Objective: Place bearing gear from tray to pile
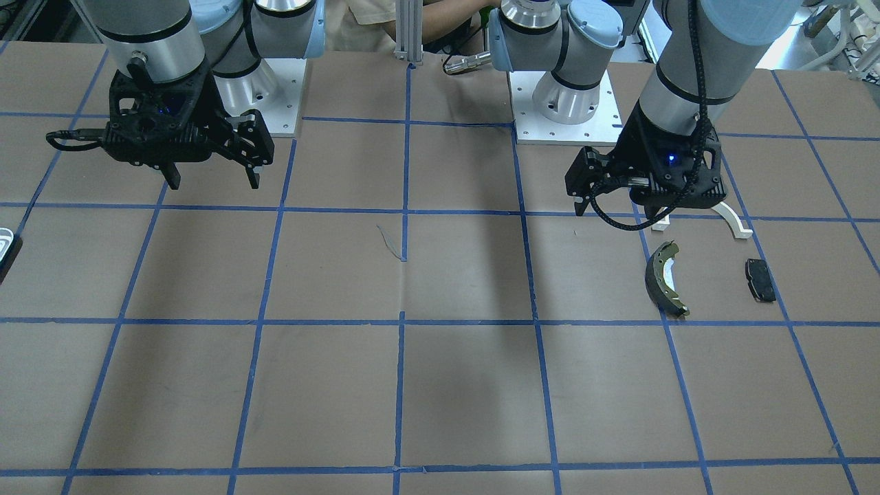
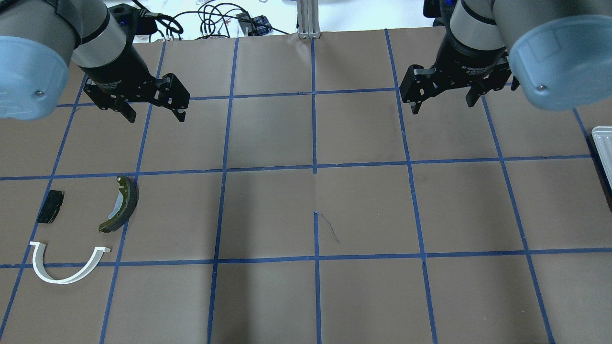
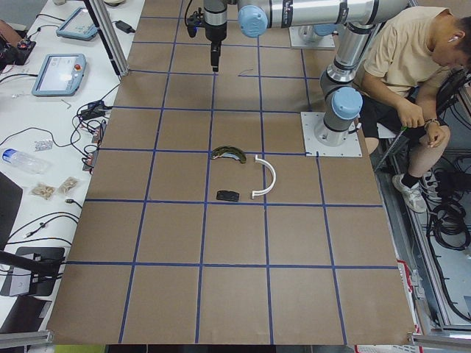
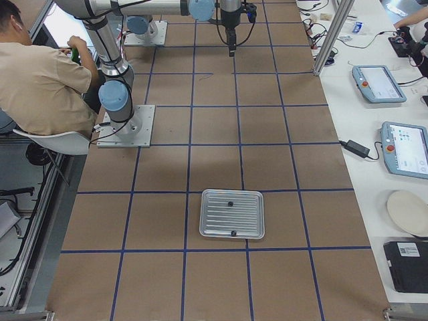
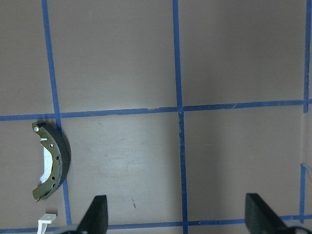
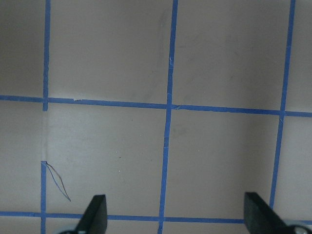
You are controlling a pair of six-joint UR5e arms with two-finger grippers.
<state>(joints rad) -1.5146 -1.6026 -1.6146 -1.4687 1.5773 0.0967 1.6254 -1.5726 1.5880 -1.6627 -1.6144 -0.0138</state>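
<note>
The tray (image 4: pixel 232 213) is a ribbed silvery pan that lies on the table by my right side. Only a sliver of the tray (image 2: pixel 603 139) shows in the overhead view. Two small dark parts (image 4: pixel 229 203) rest on it; I cannot tell which is the bearing gear. The pile lies on my left: a white arch strip (image 2: pixel 67 272), an olive brake shoe (image 2: pixel 122 205) and a black pad (image 2: pixel 50 206). My left gripper (image 2: pixel 153 112) hangs open and empty above the table beside the pile. My right gripper (image 2: pixel 442 102) is also open and empty, away from the tray.
Brown paper with a blue tape grid (image 2: pixel 314 167) covers the table. A person (image 3: pixel 412 66) sits behind the arm bases. Cables and tablets (image 4: pixel 401 147) lie on the white side bench. A metal post (image 2: pixel 308 19) stands at the table's far edge.
</note>
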